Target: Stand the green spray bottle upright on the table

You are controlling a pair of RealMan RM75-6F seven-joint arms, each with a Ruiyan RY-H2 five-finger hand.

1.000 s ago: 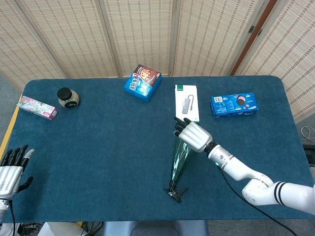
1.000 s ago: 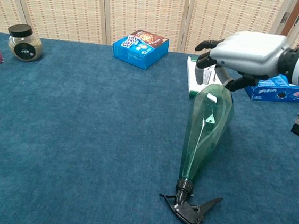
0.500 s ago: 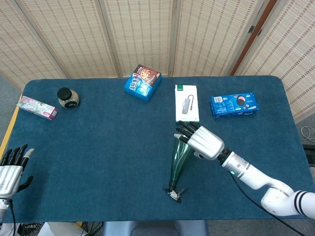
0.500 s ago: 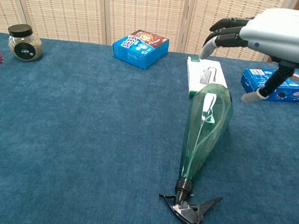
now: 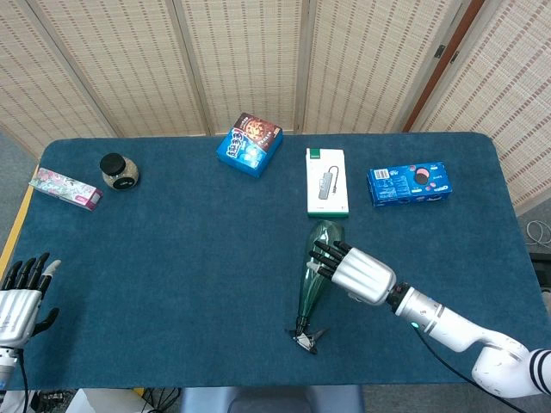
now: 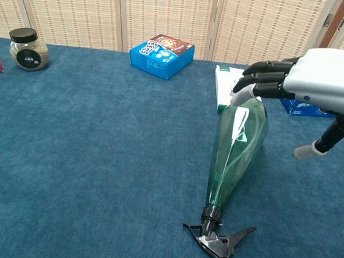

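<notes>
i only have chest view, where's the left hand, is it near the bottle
Observer: No. The left hand is at the table's near-left edge, far from the bottle.
Operator: holding anything
Observer: Nothing; its fingers are spread.
Operator: how does the right hand sit over the bottle from above
Observer: The right hand covers the bottle's middle from the right; the wide base shows beyond its fingertips.

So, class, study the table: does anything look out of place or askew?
Yes: the green spray bottle lies on its side, trigger nozzle toward the near edge, instead of standing. The right hand hovers over its wide base, fingers apart, holding nothing.
</notes>
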